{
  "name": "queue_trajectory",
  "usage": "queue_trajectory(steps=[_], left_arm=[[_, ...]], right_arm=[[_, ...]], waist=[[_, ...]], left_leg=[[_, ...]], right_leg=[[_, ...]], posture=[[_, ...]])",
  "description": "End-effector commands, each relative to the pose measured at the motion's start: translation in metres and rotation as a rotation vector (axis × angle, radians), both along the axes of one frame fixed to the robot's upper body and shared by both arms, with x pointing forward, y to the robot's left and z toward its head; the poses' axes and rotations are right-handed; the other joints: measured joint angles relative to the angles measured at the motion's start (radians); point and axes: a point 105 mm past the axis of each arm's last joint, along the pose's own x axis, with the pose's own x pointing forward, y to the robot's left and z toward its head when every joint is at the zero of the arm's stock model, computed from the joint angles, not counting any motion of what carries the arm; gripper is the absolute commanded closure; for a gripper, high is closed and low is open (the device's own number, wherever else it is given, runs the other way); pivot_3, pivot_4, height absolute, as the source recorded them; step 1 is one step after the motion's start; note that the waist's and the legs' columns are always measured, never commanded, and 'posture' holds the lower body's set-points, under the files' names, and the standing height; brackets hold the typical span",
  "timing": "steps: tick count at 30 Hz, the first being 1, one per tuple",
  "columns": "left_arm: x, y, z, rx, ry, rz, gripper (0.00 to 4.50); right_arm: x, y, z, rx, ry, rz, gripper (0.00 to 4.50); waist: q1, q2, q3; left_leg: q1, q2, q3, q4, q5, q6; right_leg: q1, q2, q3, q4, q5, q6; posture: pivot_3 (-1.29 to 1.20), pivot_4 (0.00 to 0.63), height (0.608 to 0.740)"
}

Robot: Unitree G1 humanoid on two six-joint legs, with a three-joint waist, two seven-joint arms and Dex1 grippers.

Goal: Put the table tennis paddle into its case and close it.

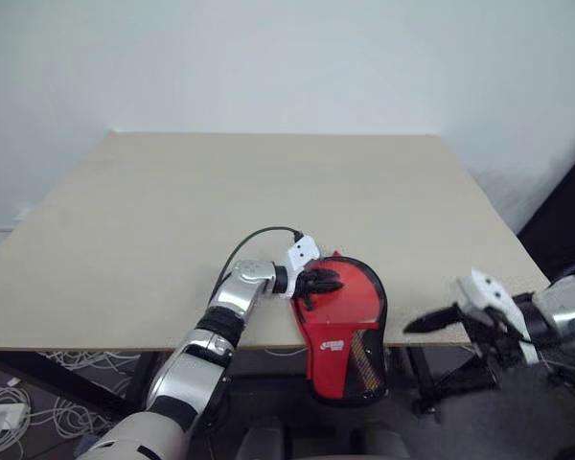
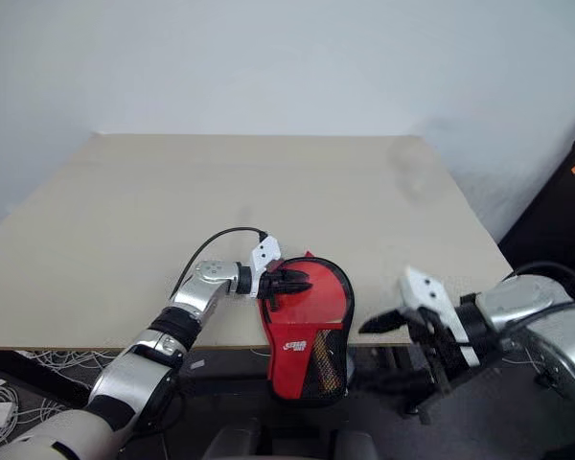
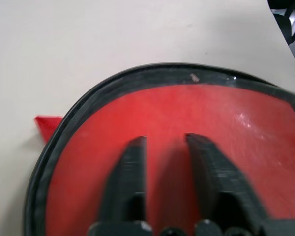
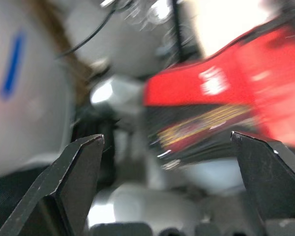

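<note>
Because the case (image 1: 343, 326) hangs half off the desk (image 1: 268, 220) front edge, your left gripper (image 1: 318, 282), fingers slightly parted and lying on its clear window over the red table tennis paddle (image 3: 187, 128), barely pins it. Lift off and it may slide floorward; the right gripper (image 1: 431, 321) gapes wide, beside the case, holding nothing.

We see a pale beige surface (image 1: 268, 201) with a plain matte top, reaching from the near edge back to a white wall. On it lies the case (image 1: 343, 321), red with a black rim, at the near edge and a little right of the middle. Its round end rests flat on the top, while its narrower end, with white logo and black mesh, hangs past the near edge. A small red tab sticks out from under the rim onto the top.
</note>
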Motion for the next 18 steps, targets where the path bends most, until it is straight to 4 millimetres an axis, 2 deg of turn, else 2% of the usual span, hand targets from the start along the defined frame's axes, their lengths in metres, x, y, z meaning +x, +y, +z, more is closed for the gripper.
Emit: queue_trajectory(steps=[1,6,8,11,14,18], left_arm=[[0.008,0.034,0.036,-0.054,-0.085,0.096,1.84],[0.004,0.089,0.064,-0.080,-0.127,0.285,0.10],[0.004,0.122,0.075,-0.094,-0.158,0.437,0.04],[0.000,0.166,0.076,-0.108,-0.145,0.661,0.04],[-0.013,0.200,0.061,-0.127,-0.095,0.833,0.04],[-0.026,0.225,0.036,-0.102,-0.030,0.971,0.04]], right_arm=[[0.040,-0.002,0.012,0.065,-0.097,-0.166,0.00],[0.073,0.002,0.017,0.111,-0.171,-0.294,0.00],[0.085,0.003,0.018,0.149,-0.189,-0.354,0.00],[0.102,0.009,0.017,0.201,-0.187,-0.444,0.00],[0.110,0.024,0.013,0.239,-0.178,-0.471,0.00],[0.118,0.036,0.011,0.269,-0.180,-0.500,0.00]], waist=[[-0.011,-0.001,0.001],[-0.012,-0.001,0.002],[-0.014,-0.001,0.002],[-0.015,-0.001,0.002],[-0.017,0.000,0.002],[-0.016,0.000,0.002]], left_leg=[[0.000,0.000,0.000,0.000,0.000,0.000],[-0.001,0.000,0.000,0.000,0.000,0.000],[0.000,0.000,0.001,0.000,0.000,0.000],[0.000,0.000,0.001,-0.001,0.000,0.000],[0.000,0.000,0.001,-0.001,0.000,0.000],[0.000,0.000,0.001,-0.001,0.000,0.000]], right_leg=[[0.000,0.000,0.000,0.000,0.000,0.000],[0.000,-0.001,0.000,0.000,0.002,0.000],[0.000,-0.001,0.000,0.000,0.003,0.000],[0.000,-0.001,0.000,0.000,0.004,-0.001],[0.000,-0.001,0.000,0.001,0.004,-0.001],[0.000,-0.001,0.000,0.001,0.005,-0.002]], posture=[[0.00,0.000,0.740],[0.00,0.000,0.740],[0.00,0.000,0.740],[0.00,0.000,0.740],[0.00,0.000,0.740],[0.00,0.000,0.740]])
